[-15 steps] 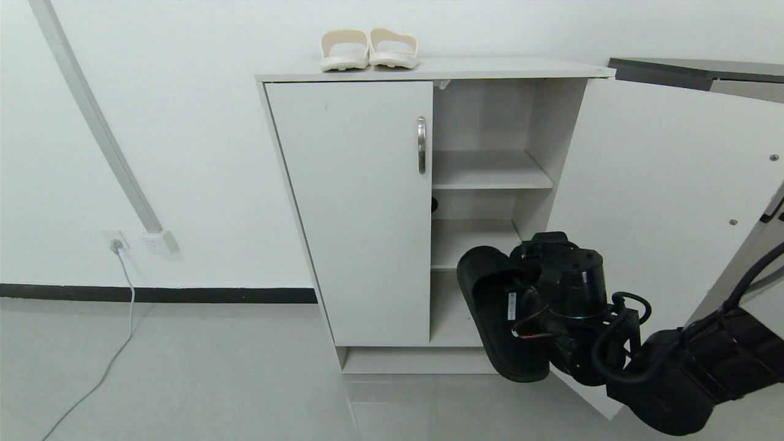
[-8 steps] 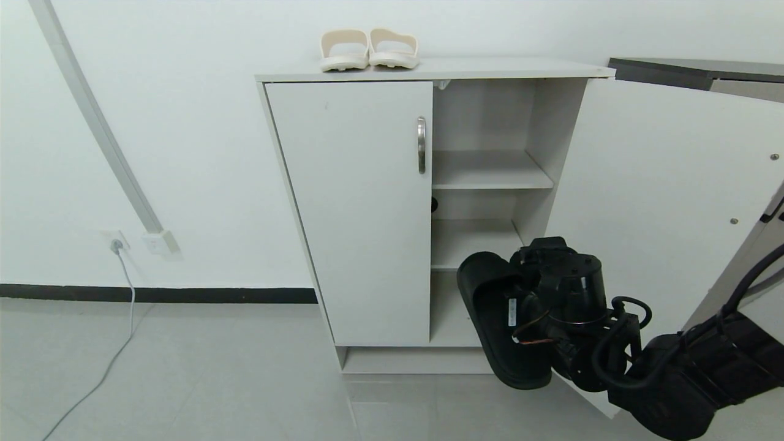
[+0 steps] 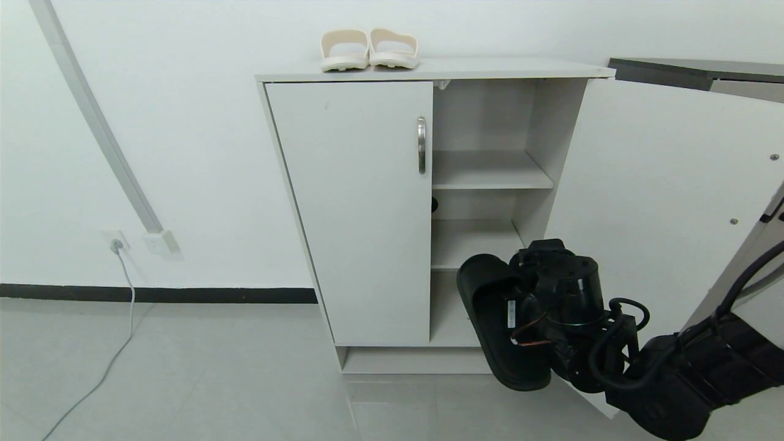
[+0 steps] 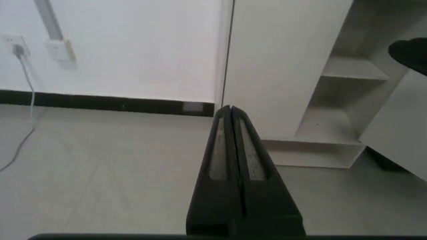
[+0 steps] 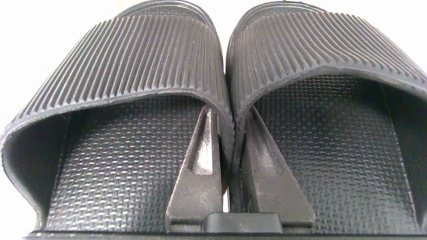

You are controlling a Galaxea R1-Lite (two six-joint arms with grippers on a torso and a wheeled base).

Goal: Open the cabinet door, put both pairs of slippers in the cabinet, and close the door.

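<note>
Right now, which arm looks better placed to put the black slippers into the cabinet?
Right: the right pincer holds the black slippers at the open cabinet; the left pincer is shut, empty.

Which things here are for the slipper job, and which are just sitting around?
For the job:
- black slippers, pinched together in the right gripper
- cream slippers on top of the cabinet
- open door

Just there:
- wall socket
- grey cable
- wall pipe
- left gripper, shut and empty
</note>
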